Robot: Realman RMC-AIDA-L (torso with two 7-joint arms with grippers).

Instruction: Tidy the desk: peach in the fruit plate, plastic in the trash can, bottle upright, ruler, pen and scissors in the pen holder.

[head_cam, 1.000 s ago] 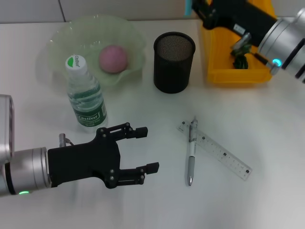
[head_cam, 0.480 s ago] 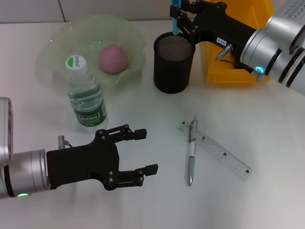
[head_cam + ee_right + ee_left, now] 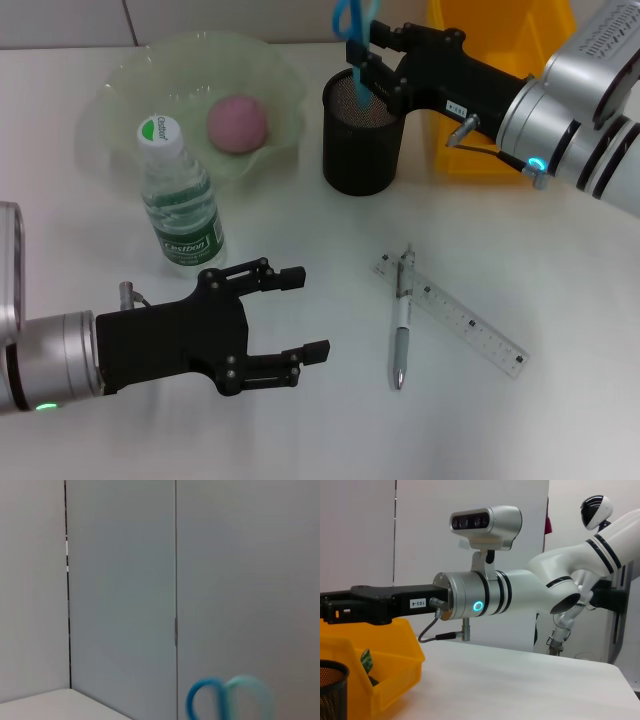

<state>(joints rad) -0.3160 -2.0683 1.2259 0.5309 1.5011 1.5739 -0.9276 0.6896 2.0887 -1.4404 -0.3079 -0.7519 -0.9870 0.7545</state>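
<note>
My right gripper [image 3: 364,62] is shut on blue-handled scissors [image 3: 350,16] and holds them upright right over the black mesh pen holder [image 3: 362,135]; the blades show below the gripper, pointing down into the holder. The scissor handles also show in the right wrist view [image 3: 231,700]. A pen [image 3: 402,322] lies across a clear ruler [image 3: 470,328] on the table, front right of centre. A pink peach [image 3: 237,123] sits in the green fruit plate [image 3: 120,95]. A water bottle [image 3: 180,200] stands upright next to the plate. My left gripper [image 3: 302,315] is open and empty at the front left.
A yellow bin [image 3: 485,160] stands behind the right arm, right of the pen holder; it also shows in the left wrist view [image 3: 375,650] with something green inside. The pen holder's rim shows in the left wrist view [image 3: 330,672].
My right gripper has moved left with the scissors, from over the yellow bin to above the pen holder. The left arm has hardly moved.
</note>
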